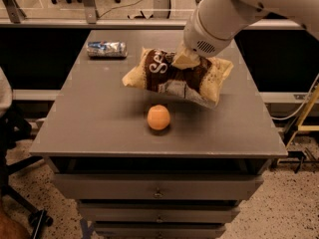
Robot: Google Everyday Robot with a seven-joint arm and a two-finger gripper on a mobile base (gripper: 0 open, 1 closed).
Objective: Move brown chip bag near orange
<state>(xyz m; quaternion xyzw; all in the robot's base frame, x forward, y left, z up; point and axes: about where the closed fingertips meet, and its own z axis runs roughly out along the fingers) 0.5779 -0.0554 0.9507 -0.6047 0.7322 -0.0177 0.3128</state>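
Note:
The brown chip bag (pixel 174 78) has a dark brown middle with white script and tan-yellow ends. It hangs just above the grey table (pixel 99 128), tilted with its right end lower. My gripper (pixel 184 59) comes down from the upper right and is shut on the bag's top edge. The orange (pixel 158 117) rests on the table in front of the bag, slightly left of its middle, a short gap away.
A small silver-blue can (pixel 106 49) lies on its side at the table's back left. The table is a drawer cabinet (pixel 157 193). An office chair base (pixel 20 208) stands at the lower left. A glass partition runs behind the table.

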